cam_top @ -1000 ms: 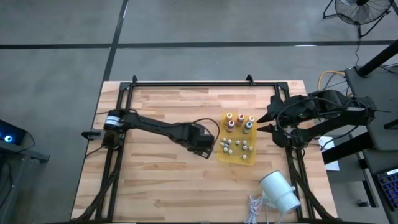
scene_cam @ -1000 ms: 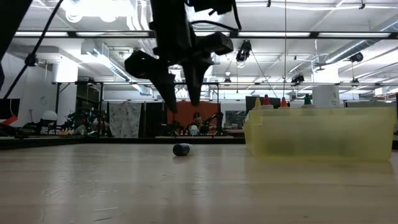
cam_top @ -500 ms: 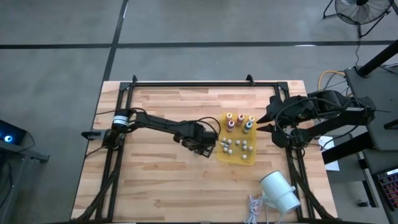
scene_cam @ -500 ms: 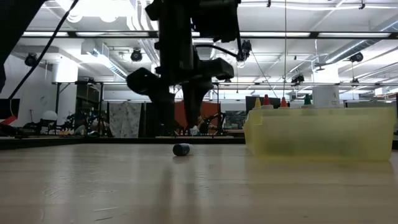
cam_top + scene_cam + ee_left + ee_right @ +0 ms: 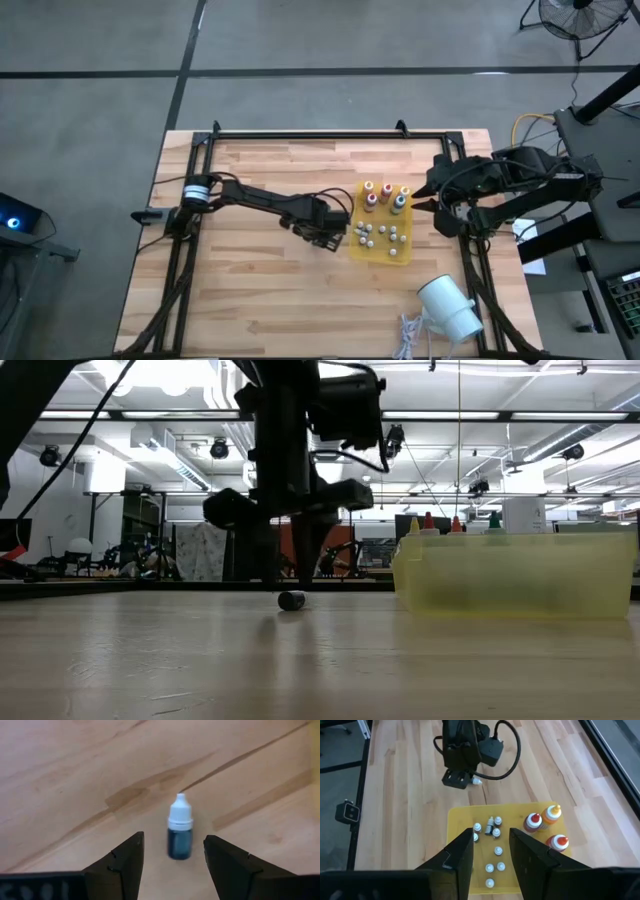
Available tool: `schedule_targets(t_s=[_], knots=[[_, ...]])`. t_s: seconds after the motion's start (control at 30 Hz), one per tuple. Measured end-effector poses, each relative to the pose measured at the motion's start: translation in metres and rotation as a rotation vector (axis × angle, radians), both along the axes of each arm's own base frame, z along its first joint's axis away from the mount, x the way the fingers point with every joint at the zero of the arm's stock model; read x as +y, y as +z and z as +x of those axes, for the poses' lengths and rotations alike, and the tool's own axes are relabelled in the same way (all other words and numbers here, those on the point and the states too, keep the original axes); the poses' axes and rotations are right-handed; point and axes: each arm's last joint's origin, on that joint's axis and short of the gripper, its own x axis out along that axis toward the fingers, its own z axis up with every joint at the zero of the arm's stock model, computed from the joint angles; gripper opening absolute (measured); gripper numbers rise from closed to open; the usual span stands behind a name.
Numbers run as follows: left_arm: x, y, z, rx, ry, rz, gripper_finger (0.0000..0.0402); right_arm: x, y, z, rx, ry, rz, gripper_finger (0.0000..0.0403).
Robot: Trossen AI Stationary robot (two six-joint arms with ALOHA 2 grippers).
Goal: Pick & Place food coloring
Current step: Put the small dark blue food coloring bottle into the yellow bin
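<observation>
So there's one loose vial [image 5: 179, 832], dark body with a white cap, lying flat on the bare counter [image 5: 75, 780], right between the fingers of the left claw [image 5: 172, 862]. The fingers are spread apart on either side, not touching it. Looks like the grab step, pre-squeeze. Next it probably needs to drop a touch and close on the body, then carry it to the yellow tray [image 5: 400, 256] just beyond. The right claw [image 5: 421, 198] waits past the tray, half-open on nothing.
</observation>
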Motion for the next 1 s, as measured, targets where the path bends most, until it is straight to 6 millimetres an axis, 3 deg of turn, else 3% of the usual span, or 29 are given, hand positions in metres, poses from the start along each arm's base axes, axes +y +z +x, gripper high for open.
schedule_targets(t_s=[0.23,0.5,0.83,1.0], knots=[[0.000,-0.017,0.003,0.036,-0.009,-0.021,0.0178,0.000,-0.002,0.001,0.007,-0.001,-0.002,0.0118],[0.000,-0.022,0.003,0.036,-0.010,-0.045,0.0175,0.000,-0.003,0.001,0.010,-0.002,-0.003,0.0118],[0.002,-0.022,0.004,0.035,-0.031,-0.065,0.0081,-0.001,-0.003,0.001,0.008,-0.017,-0.020,0.0118],[0.002,-0.021,0.005,0.024,-0.037,-0.071,0.0057,-0.001,-0.004,0.001,0.013,-0.017,-0.020,0.0118]])
